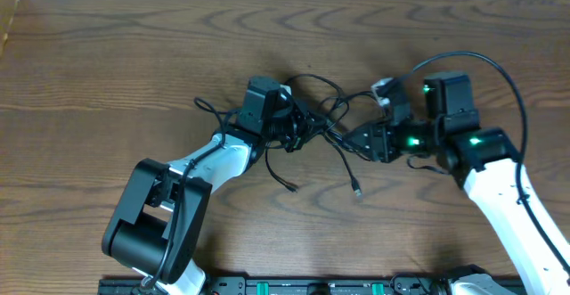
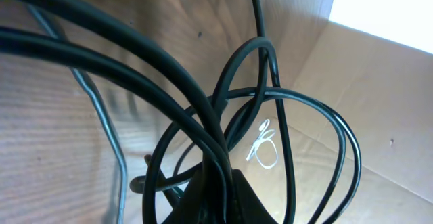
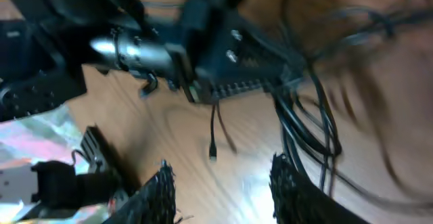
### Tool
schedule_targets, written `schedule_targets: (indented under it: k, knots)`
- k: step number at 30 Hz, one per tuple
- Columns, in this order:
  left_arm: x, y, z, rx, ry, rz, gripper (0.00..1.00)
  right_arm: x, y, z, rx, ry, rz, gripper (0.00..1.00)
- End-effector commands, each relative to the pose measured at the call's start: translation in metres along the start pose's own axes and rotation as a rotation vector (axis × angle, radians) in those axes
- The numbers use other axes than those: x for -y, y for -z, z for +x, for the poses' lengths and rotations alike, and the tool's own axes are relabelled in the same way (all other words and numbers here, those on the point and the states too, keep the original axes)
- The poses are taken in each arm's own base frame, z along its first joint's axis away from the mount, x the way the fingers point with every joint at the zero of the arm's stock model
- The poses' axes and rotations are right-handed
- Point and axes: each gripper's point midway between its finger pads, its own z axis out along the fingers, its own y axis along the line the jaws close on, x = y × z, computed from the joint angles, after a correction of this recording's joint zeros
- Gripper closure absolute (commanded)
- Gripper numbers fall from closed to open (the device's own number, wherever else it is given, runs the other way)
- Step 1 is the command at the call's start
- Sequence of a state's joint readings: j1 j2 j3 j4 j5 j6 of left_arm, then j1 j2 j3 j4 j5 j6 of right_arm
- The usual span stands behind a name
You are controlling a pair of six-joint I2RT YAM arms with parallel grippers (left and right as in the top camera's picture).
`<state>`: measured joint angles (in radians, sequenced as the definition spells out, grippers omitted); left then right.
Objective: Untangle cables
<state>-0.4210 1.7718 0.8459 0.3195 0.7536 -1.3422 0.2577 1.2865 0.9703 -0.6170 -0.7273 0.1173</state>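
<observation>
Cables (image 1: 325, 121) clenched in left gripper (image 1: 301, 131); right gripper (image 3: 224, 187) spread, empty (view's blurry). Risk: a hard pull w/ one grip could tighten the knot or drag the bundle across the counter (image 1: 107, 54).

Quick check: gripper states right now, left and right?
Left gripper: closed, pinching the black cables.
Right gripper: open, nothing between its fingers.

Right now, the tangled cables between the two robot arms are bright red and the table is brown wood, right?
Not quite. The overhead view shows the cables are mostly black, not red. They are tangled between the left arm and the right arm, and the table is brown wood.
</observation>
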Motion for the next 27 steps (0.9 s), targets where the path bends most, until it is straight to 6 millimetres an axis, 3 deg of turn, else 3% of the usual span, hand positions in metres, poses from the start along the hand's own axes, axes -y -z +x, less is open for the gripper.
schedule_targets:
  k: [1,3,10,11,14,21,27]
  knots:
    - [0.005,-0.002,0.010,-0.057,0.018,0.013,0.92,0.009,-0.020,0.011,-0.042,0.037,0.051,0.58]
    - [0.006,-0.001,0.016,-0.090,0.051,0.016,0.92,0.028,-0.039,0.026,-0.112,0.017,0.126,0.60]
    - [0.010,0.000,0.020,-0.122,0.077,0.033,0.92,0.058,-0.068,0.057,-0.252,-0.069,0.164,0.64]
    - [0.011,0.001,0.019,-0.125,0.076,0.040,0.92,0.061,-0.070,0.061,-0.271,-0.082,0.167,0.69]
    - [0.018,0.007,0.014,-0.130,0.099,0.068,0.92,0.068,-0.073,0.075,-0.324,-0.114,0.183,0.99]
    - [0.054,0.030,0.003,-0.181,0.050,0.223,0.92,0.100,-0.062,0.090,-0.377,-0.154,0.383,0.99]
    - [0.076,0.061,-0.014,-0.199,0.052,0.328,0.92,0.149,-0.024,0.104,-0.359,-0.336,0.770,0.99]
